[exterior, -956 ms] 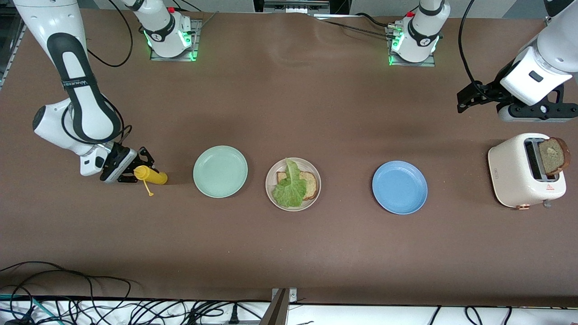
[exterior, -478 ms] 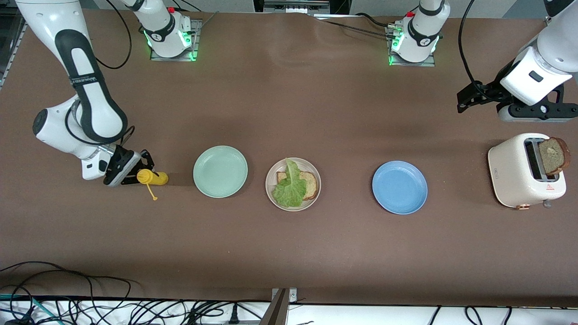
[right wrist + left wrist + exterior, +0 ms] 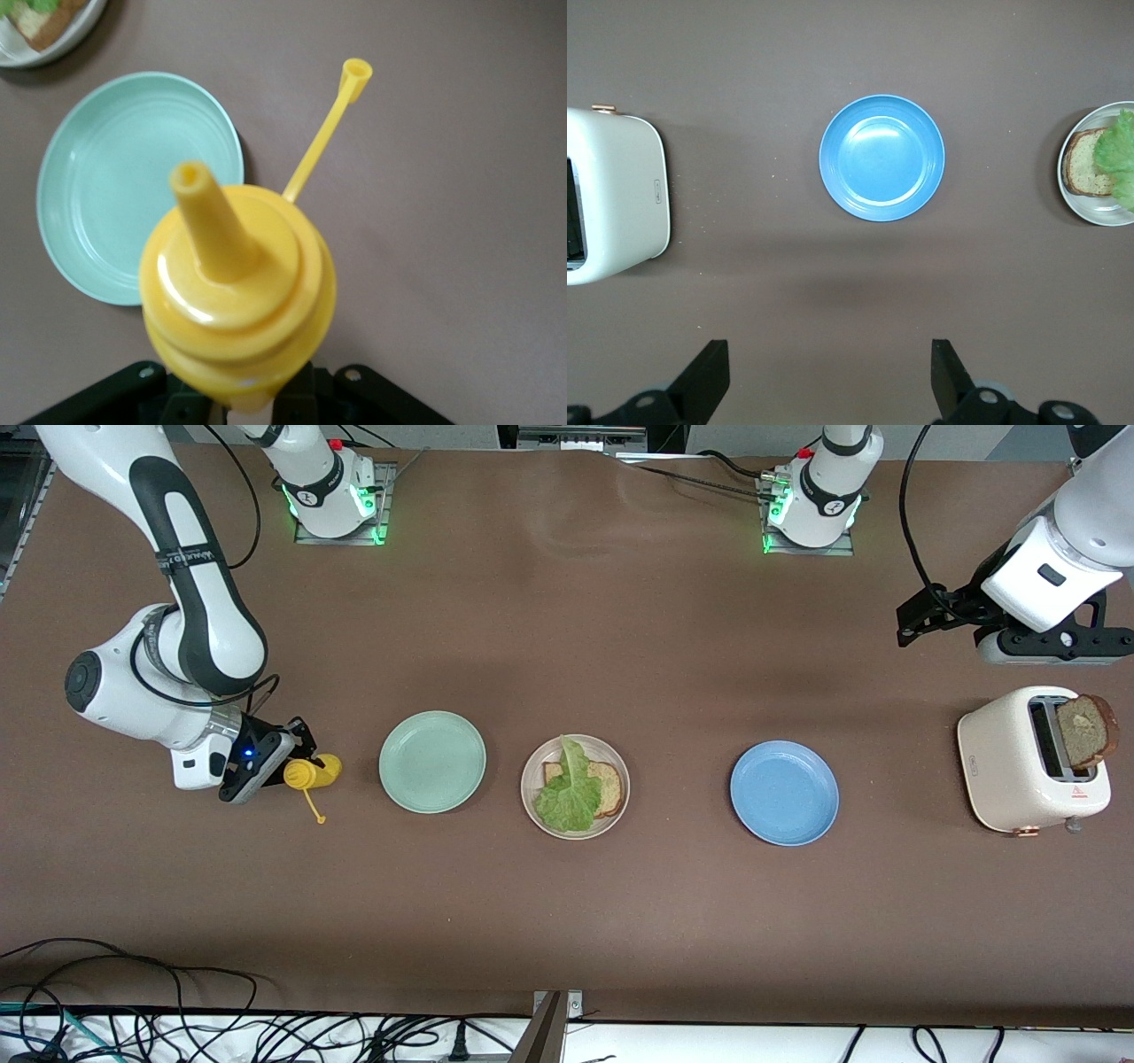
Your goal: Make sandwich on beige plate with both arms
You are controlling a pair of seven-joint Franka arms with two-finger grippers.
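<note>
The beige plate (image 3: 576, 834) lies mid-table and holds one bread slice (image 3: 609, 786) with a green lettuce leaf (image 3: 570, 793) over it. A second bread slice (image 3: 1088, 731) sticks out of the white toaster (image 3: 1010, 766) at the left arm's end. My right gripper (image 3: 288, 766) is shut on a yellow squeeze bottle (image 3: 317, 772) beside the mint-green plate (image 3: 432, 762). The bottle (image 3: 239, 292) has its nozzle uncapped, and its cap (image 3: 356, 71) hangs on a tether. My left gripper (image 3: 826, 376) waits open and holds nothing, high over the table by the toaster (image 3: 616, 204).
A blue plate (image 3: 784, 793) lies between the beige plate and the toaster. Cables run along the table edge nearest the front camera. The two arm bases stand at the table's farthest edge.
My right gripper has shut on the yellow bottle and carried it a little toward the mint-green plate, the arm swinging with it. The left arm has not moved.
</note>
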